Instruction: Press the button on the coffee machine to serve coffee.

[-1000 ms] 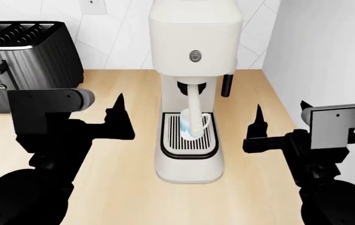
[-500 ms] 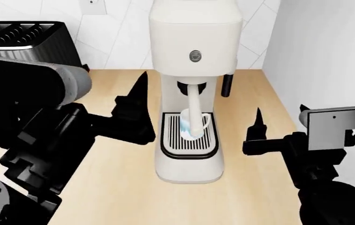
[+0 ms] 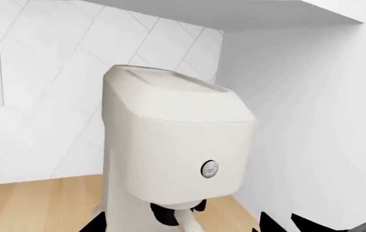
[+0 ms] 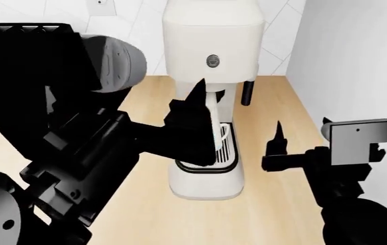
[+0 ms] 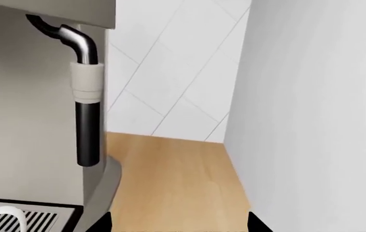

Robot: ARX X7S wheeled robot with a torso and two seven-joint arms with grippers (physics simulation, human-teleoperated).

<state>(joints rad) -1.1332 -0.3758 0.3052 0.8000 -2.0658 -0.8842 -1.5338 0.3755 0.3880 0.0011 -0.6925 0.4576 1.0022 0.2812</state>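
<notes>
Looks like the approach step: the left end effector (image 4: 197, 109), empty and how far open I can't tell, sits just near-left of the coffee machine (image 4: 211, 46), so next it needs to rise and push onto the button (image 4: 213, 60) up front.

I see the coffee machine (image 4: 211, 61) at the back of the worktop (image 4: 275, 204), near the right wall. The button (image 4: 213, 61) sits on the front of its head. A cup (image 4: 219, 137) stands on the drip tray (image 4: 227, 153) below. My left gripper (image 4: 193, 115) is before the machine, below the button; my right gripper (image 4: 275, 145) lies to the machine's right.
</notes>
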